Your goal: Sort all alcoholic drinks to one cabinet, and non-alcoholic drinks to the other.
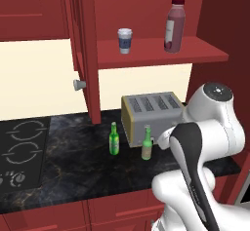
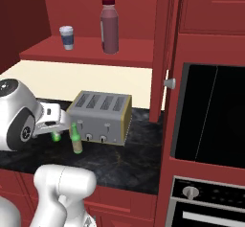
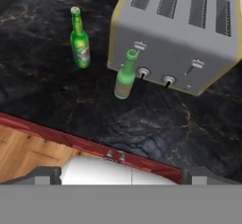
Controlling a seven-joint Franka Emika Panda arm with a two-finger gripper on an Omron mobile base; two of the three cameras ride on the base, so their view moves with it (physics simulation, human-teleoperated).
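Note:
Two alcoholic drinks stand upright on the dark counter in front of the toaster: a bright green bottle [image 1: 114, 140] [image 3: 79, 41] and, to its right, a paler olive bottle [image 1: 146, 145] [image 2: 76, 140] [image 3: 125, 76]. In the right base view the bright green bottle [image 2: 56, 136] is partly hidden behind my arm. The non-alcoholic drinks, a maroon juice bottle [image 1: 174, 26] [image 2: 109, 27] and a white lidded cup [image 1: 125, 41] [image 2: 67, 37], stand on the open cabinet's shelf. My gripper [image 3: 122, 176] hangs open above the counter's front edge, apart from both bottles, holding nothing.
A grey four-slot toaster [image 1: 151, 110] [image 2: 100, 117] [image 3: 175, 34] sits just behind the bottles. Open red cabinet doors [image 1: 85, 54] [image 2: 160, 53] hang on either side of the shelf. A stovetop [image 1: 22, 152] lies left; a black wall oven [image 2: 210, 116] stands right.

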